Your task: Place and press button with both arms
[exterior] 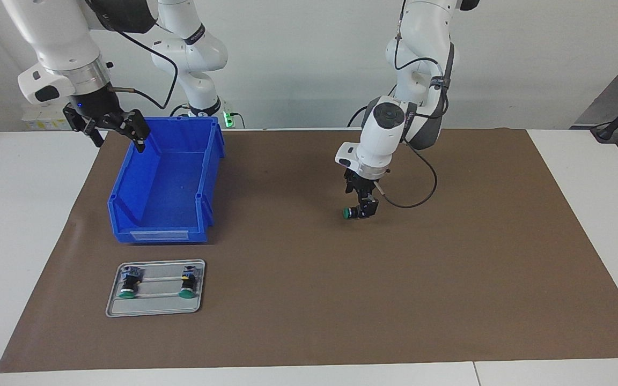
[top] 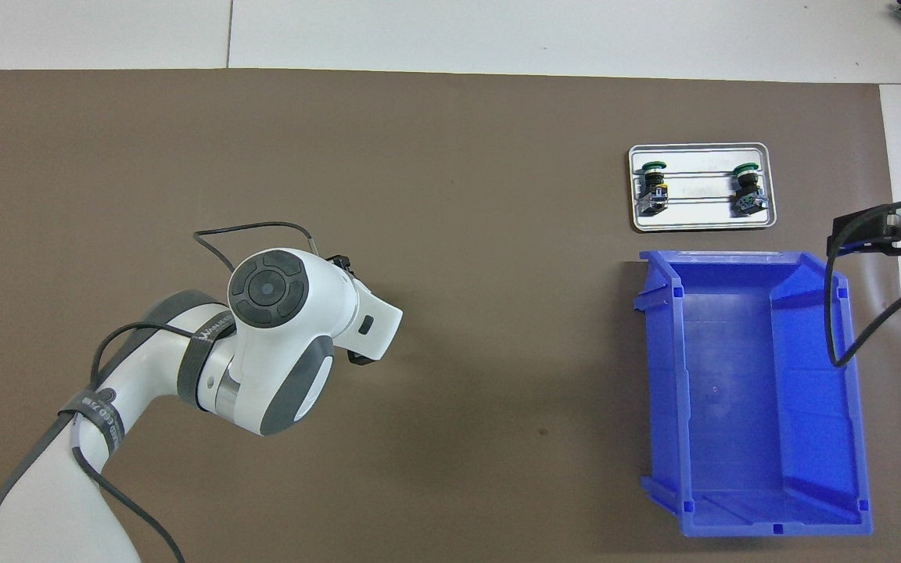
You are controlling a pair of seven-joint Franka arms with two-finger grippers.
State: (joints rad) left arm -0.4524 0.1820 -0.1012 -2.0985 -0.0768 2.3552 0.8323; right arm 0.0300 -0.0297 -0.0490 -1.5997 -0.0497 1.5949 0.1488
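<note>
My left gripper (exterior: 364, 208) is open over a green-capped button (exterior: 348, 213), lying sideways near the middle of the brown mat (exterior: 395, 300). In the overhead view the left arm's wrist (top: 278, 313) hides this gripper and the button. Two more like buttons (exterior: 128, 284) (exterior: 187, 282) lie on a grey tray (exterior: 153, 311), also shown in the overhead view (top: 701, 225). My right gripper (exterior: 111, 128) is open and empty, raised over the rim of the blue bin (exterior: 164, 182) at the right arm's end; it shows in the overhead view (top: 881, 233).
The empty blue bin (top: 748, 391) stands nearer to the robots than the tray, both toward the right arm's end of the mat. A black cable (exterior: 416, 198) loops from the left wrist. White table surface borders the mat.
</note>
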